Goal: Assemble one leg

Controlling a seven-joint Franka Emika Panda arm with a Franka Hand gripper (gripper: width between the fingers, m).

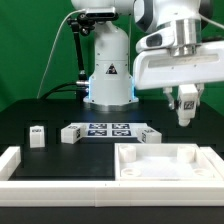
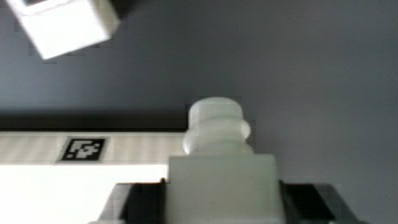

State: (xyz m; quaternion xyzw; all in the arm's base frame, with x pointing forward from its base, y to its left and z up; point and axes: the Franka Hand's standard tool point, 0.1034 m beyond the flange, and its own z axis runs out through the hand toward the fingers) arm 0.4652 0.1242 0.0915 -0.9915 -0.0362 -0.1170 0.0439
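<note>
My gripper (image 1: 186,100) hangs above the table on the exterior view's right, behind the white tray (image 1: 200,158). It is shut on a leg (image 1: 186,113), a small white block with a tag that points down from the fingers. In the wrist view the held leg (image 2: 221,145) sticks out between the dark fingers (image 2: 146,200), its rounded tip over the dark table. Three more legs lie on the table: two on the left (image 1: 37,135) (image 1: 70,134) and one (image 1: 150,137) near the tray's back rim.
The marker board (image 1: 108,130) lies in the middle. A white raised border (image 1: 40,180) runs along the front. The robot base (image 1: 108,70) stands behind. In the wrist view a white block (image 2: 63,25) and a white tagged surface (image 2: 80,148) show.
</note>
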